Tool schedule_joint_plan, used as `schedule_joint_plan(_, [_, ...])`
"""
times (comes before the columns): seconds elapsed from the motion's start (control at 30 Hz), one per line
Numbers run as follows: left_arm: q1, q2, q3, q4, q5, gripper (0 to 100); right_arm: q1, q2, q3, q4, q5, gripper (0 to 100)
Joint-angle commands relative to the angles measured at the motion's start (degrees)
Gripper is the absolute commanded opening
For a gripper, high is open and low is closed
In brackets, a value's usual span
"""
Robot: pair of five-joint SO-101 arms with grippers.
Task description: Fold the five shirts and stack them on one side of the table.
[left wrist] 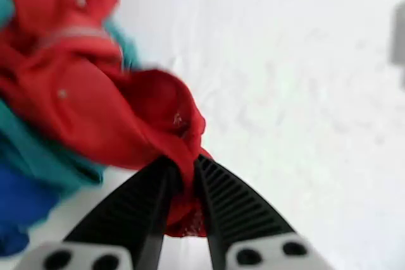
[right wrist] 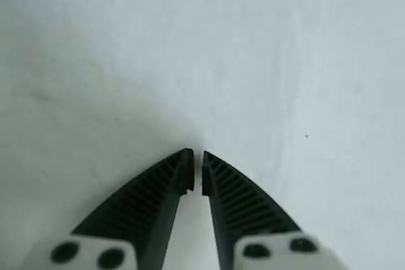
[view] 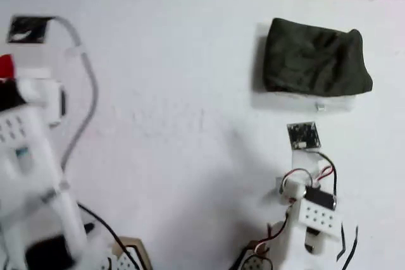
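In the left wrist view my left gripper (left wrist: 183, 164) is shut on a bunched fold of a red shirt (left wrist: 95, 93). The red shirt lies over a teal shirt (left wrist: 44, 159) and a blue shirt (left wrist: 16, 210). In the high view a sliver of the red shirt (view: 5, 66) shows at the table's left edge, by the left arm (view: 25, 150). A folded dark green shirt (view: 315, 58) rests at the far right of the table. My right gripper (right wrist: 196, 156) hangs shut over bare white tabletop, holding nothing, and the right arm (view: 310, 210) stands at the near right.
The white table (view: 190, 124) has open room across its middle. A grey cable (view: 88, 99) runs down the left side from a small black board (view: 28, 28). Loose wires (view: 310, 175) trail around the right arm's base.
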Motion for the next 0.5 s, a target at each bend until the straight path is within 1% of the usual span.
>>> schedule_joint_plan(0.0, [10.9,-11.0,-1.5,-2.1,0.7,2,0.4,-5.4,1.0,0.0,0.4,3.4])
schedule_joint_plan(0.1, [17.1,-13.5,-1.8,-4.2,0.7,2,0.4,-9.1,2.2,1.5,0.4,3.4])
schedule_joint_plan(0.23, [25.0,-13.5,-1.8,-7.8,0.8,2,0.4,-13.8,3.7,3.2,0.4,3.4])
schedule_joint_plan(0.37, [34.4,-13.5,-1.8,-11.4,0.8,2,0.4,-18.2,5.2,4.3,0.4,3.4])
schedule_joint_plan(0.47, [41.3,-13.4,-1.4,-12.7,0.8,2,0.4,-21.0,5.8,5.7,0.4,3.4])
